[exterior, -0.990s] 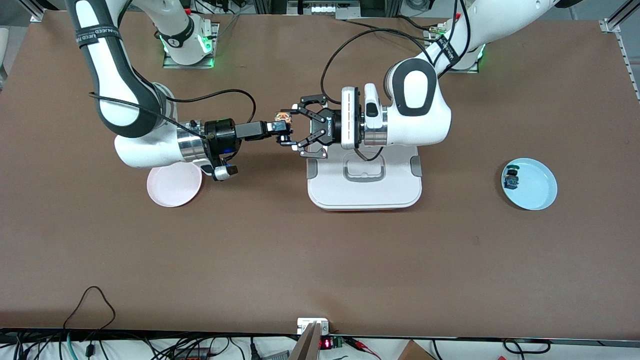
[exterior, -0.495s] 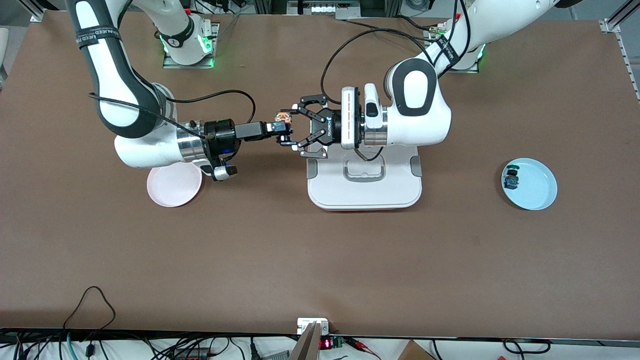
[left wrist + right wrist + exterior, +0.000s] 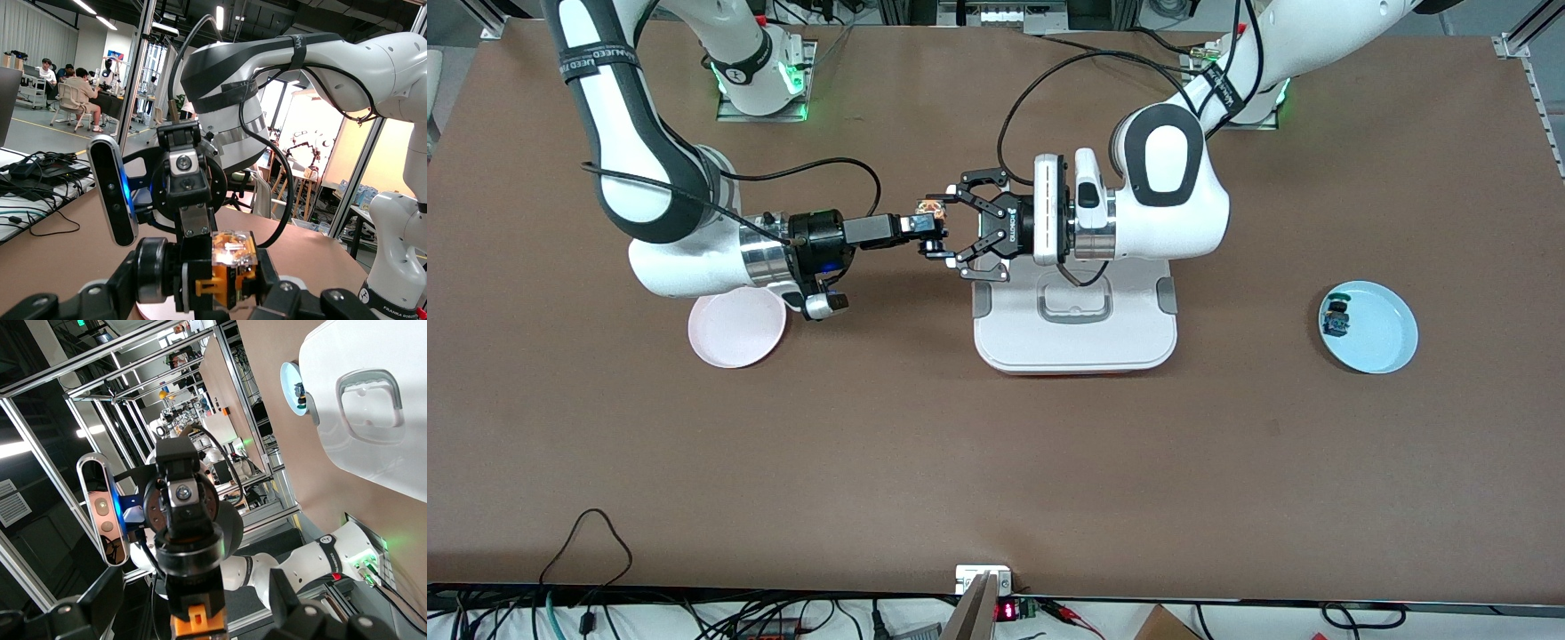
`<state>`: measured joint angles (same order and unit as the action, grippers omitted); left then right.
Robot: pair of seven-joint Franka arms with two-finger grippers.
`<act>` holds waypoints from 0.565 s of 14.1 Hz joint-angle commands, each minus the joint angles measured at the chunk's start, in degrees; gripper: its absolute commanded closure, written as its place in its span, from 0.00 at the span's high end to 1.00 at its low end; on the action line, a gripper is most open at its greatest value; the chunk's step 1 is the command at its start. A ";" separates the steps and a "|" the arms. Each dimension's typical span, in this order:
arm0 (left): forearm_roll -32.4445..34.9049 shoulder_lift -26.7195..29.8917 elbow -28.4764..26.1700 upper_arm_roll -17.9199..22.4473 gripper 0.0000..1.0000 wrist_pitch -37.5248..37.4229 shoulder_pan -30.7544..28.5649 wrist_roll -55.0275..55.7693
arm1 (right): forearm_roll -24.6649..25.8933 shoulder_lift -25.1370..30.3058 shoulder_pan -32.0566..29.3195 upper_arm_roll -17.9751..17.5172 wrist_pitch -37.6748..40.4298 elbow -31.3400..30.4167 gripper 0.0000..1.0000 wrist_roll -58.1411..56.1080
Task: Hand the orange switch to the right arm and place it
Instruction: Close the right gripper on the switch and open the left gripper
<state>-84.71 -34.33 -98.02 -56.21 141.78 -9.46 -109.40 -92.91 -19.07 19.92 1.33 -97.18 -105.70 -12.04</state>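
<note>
The orange switch [image 3: 930, 212] hangs in the air between the two grippers, over the table beside the white lidded box. My left gripper [image 3: 936, 228] holds it by its two ends: in the left wrist view its fingers [image 3: 133, 267] press the black round collar on one side and the orange block [image 3: 230, 263] on the other. My right gripper [image 3: 925, 229] meets it head-on, turned edge-on in the front view. In the right wrist view the switch [image 3: 200, 617] sits between my right gripper's [image 3: 195, 577] fingers, with a gap on each side.
A pink plate [image 3: 729, 345] lies under the right arm's wrist. A white lidded box [image 3: 1074, 342] with a handle sits under the left arm's wrist. A blue plate [image 3: 1385, 342] toward the left arm's end holds the blue-green switch [image 3: 1336, 317].
The right arm's elbow and wrist have shifted very slightly toward its own end of the table. The switch and both grippers' finger spacing look the same.
</note>
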 commanded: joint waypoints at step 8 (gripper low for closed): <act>-2.48 0.41 0.11 -0.13 0.00 0.51 0.05 -2.13 | -3.86 0.79 0.39 0.17 -0.47 -2.05 0.96 -4.13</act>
<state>-84.71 -34.34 -98.02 -56.20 141.78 -9.46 -109.40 -95.10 -19.22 19.95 1.33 -97.22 -106.55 -14.86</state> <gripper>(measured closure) 0.282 0.040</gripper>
